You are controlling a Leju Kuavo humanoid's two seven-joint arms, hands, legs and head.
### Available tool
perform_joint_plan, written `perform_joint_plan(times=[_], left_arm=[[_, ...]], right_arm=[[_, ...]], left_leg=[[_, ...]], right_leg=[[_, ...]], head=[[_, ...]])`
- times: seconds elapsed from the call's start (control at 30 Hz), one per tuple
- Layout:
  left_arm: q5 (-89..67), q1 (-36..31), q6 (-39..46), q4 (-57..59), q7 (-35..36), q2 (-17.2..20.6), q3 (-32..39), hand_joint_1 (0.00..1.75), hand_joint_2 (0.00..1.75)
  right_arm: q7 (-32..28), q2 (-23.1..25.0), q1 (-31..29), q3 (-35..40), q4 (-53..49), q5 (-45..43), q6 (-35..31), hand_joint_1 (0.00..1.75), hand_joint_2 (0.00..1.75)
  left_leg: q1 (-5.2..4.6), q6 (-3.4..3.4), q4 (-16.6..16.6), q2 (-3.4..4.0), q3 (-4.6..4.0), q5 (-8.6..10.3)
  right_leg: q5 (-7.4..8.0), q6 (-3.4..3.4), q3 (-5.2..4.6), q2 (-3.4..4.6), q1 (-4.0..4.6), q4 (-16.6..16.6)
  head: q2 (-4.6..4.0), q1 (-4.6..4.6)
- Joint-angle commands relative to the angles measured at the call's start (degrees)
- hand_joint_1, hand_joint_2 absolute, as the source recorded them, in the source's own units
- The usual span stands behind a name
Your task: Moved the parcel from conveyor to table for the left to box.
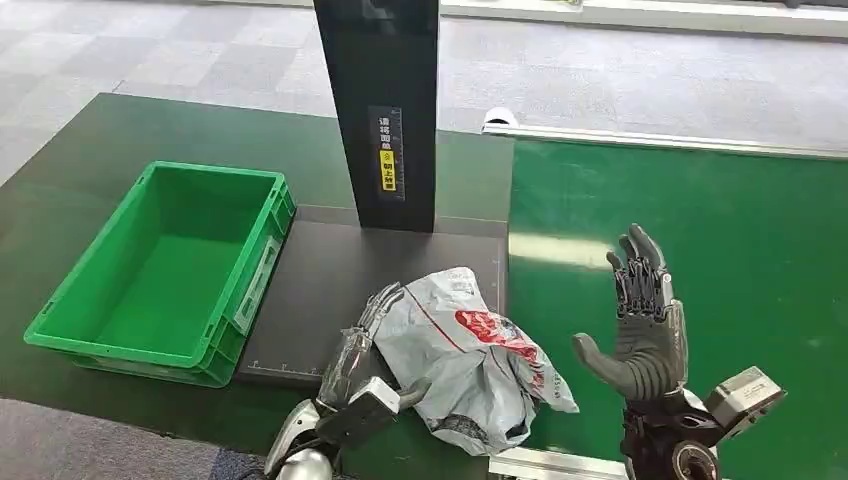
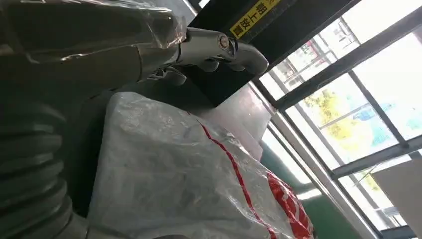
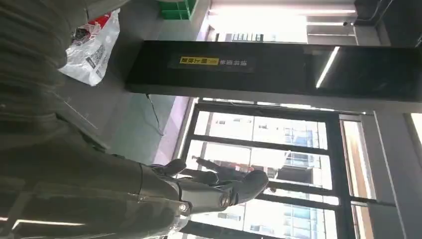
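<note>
Against the left hand [image 1: 372,340], the parcel [image 1: 478,358].

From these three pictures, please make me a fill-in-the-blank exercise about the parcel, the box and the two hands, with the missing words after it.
1. The parcel is a grey bag with ____ markings.
2. The green box holds ____.
3. The ____ hand touches the parcel.
4. The right hand, fingers spread, is raised over the green ____.

Missing words: red; nothing; left; conveyor
</note>
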Motion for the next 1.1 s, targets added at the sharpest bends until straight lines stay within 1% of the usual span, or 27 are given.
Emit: perform_joint_plan(times=[0.03,0.07,0.1,0.17,0.23,0.47,0.67,0.83,0.87,1.07,1.1], left_arm=[[-9.45,-2.83,2.19,6.78,5.03,1.71,-4.64,0.00,1.75],[-9.45,-2.83,2.19,6.78,5.03,1.71,-4.64,0.00,1.75],[-15.31,-3.79,4.24,8.64,8.52,2.04,-5.93,0.00,1.75],[-22.64,-5.68,5.86,13.33,14.38,1.25,-7.49,0.00,1.75],[-26.41,-7.40,6.80,18.57,16.54,0.06,-7.80,0.00,1.75],[-27.11,-9.44,7.91,24.34,17.14,-1.36,-7.72,0.00,1.75],[-25.23,-10.64,8.36,28.09,15.43,-2.44,-7.04,0.00,1.75],[-23.92,-11.15,7.97,28.50,15.05,-2.59,-6.32,0.00,1.75],[-23.73,-11.20,8.02,28.51,14.94,-2.57,-6.20,0.21,1.75],[-23.73,-11.20,8.02,28.51,14.94,-2.57,-6.20,0.21,1.75],[-23.73,-11.20,8.02,28.51,14.94,-2.57,-6.20,1.05,1.75]], right_arm=[[-1.27,1.49,-0.22,-2.26,-1.43,-1.30,0.80,0.00,1.75],[-1.27,1.49,-0.22,-2.26,-1.43,-1.30,0.80,0.00,1.75],[-1.64,1.80,-0.02,-2.49,-1.84,-1.71,0.97,0.00,1.75],[-1.96,2.42,0.24,-2.58,-2.90,-2.10,1.47,0.00,1.75],[-1.96,2.83,-0.24,-2.34,-2.93,-2.16,2.36,0.00,1.75],[-1.09,2.93,-3.25,-0.99,0.11,-2.02,2.31,0.00,1.75],[-1.30,3.28,-5.33,-0.29,2.71,-1.60,1.34,0.00,1.75],[-1.16,3.33,-6.71,-0.44,3.89,-1.73,1.34,0.00,1.75],[-1.11,3.36,-6.87,-0.47,4.09,-1.71,1.32,0.00,1.75],[-1.11,3.36,-6.87,-0.47,4.09,-1.71,1.32,0.00,1.75],[-1.11,3.36,-6.87,-0.47,4.09,-1.71,1.32,0.00,1.75]], left_leg=[[-0.02,0.02,-0.10,-0.08,0.07,0.05],[-0.01,0.01,-0.06,-0.07,0.06,0.03],[-0.02,0.01,-0.05,-0.06,0.04,0.03],[-0.01,0.02,-0.12,-0.11,0.07,0.07],[-0.02,0.01,-0.12,-0.16,0.09,0.07],[-0.01,0.02,-0.07,0.01,0.08,0.04],[-0.02,0.02,-0.08,0.04,0.17,0.02],[0.01,0.01,-0.09,0.09,0.23,0.07],[0.00,0.01,-0.08,0.08,0.25,0.05],[0.01,0.02,-0.08,0.07,0.29,0.06],[0.01,0.02,-0.12,0.07,0.27,0.09]], right_leg=[[0.02,-0.04,0.08,-0.07,-0.01,-0.09],[0.00,-0.03,0.08,-0.06,0.00,-0.05],[0.00,-0.02,0.06,-0.05,-0.01,-0.04],[0.03,-0.04,0.11,-0.10,-0.01,-0.12],[0.01,-0.04,0.13,-0.15,-0.02,-0.10],[0.04,-0.03,0.09,0.01,-0.01,-0.08],[0.04,-0.02,0.20,0.07,-0.01,-0.07],[0.11,-0.04,0.28,0.07,0.01,-0.10],[0.09,-0.03,0.31,0.05,0.00,-0.08],[0.09,-0.04,0.35,0.02,0.01,-0.09],[0.12,-0.05,0.34,0.02,0.01,-0.13]], head=[[0.00,0.00],[0.00,0.00],[0.00,-0.02],[0.00,-0.02],[0.00,-0.02],[0.00,0.00],[0.00,0.00],[0.00,-0.02],[0.00,-0.02],[0.00,0.00],[0.00,-0.02]])
